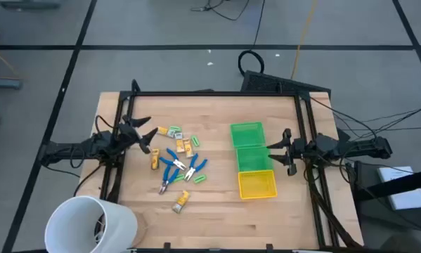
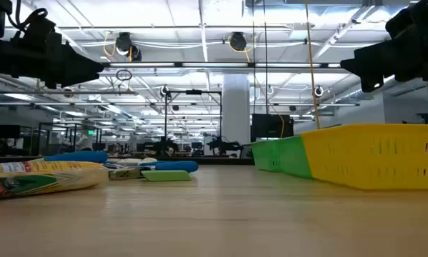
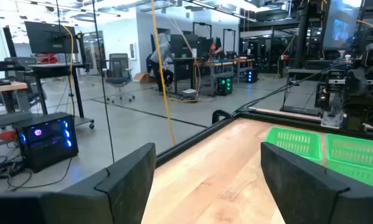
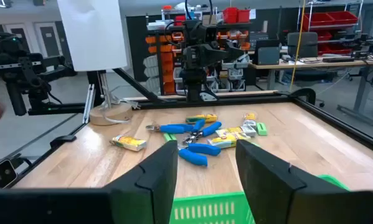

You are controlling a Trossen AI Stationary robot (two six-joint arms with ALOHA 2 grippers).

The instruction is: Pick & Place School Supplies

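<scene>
Wooden desk (image 1: 217,218) is holding tangled school supplies (image 1: 176,163) just ahead of the gaping, empty left pincer (image 1: 141,133), risking a multi-item snag, while the half-parted empty right pincer (image 1: 283,150) is waiting beside the green bin (image 1: 249,144).

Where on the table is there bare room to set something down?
Bare wood lies between the pile of school supplies and the row of bins, and along the table's near edge, right of the white cup. It is crowded left of centre, around the pile, by the left hand.
</scene>
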